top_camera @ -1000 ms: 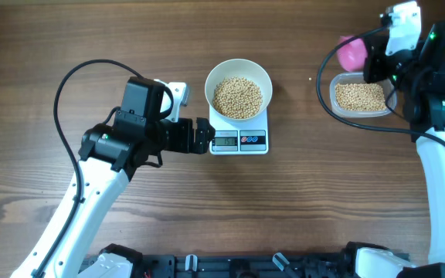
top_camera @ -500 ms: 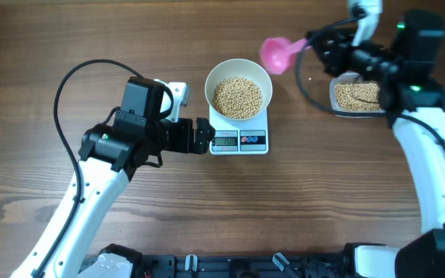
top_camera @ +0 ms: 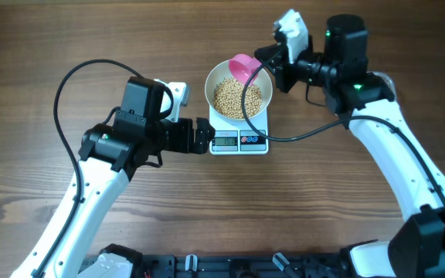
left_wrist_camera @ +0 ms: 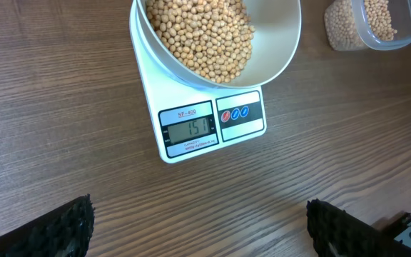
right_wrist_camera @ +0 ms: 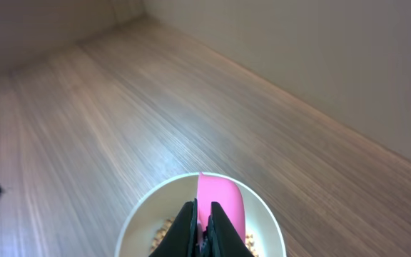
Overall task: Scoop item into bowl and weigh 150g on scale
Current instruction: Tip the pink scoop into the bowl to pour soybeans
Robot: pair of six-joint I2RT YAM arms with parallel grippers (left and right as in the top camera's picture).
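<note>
Though the right gripper (top_camera: 275, 65) clamped on the pink scoop (top_camera: 242, 68) hides its handle, round tan beans (top_camera: 234, 99) fill the bowl (top_camera: 214, 79) below, left gripper (top_camera: 202, 135) spread wide beside.

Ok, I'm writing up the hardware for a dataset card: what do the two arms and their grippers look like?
The left arm and right arm match: white tubular links, black joint housings, a small green light, and a loose black cable looping out. Each wrist carries a white camera block. The left gripper and right gripper have black fingers. No readable markings.
</note>
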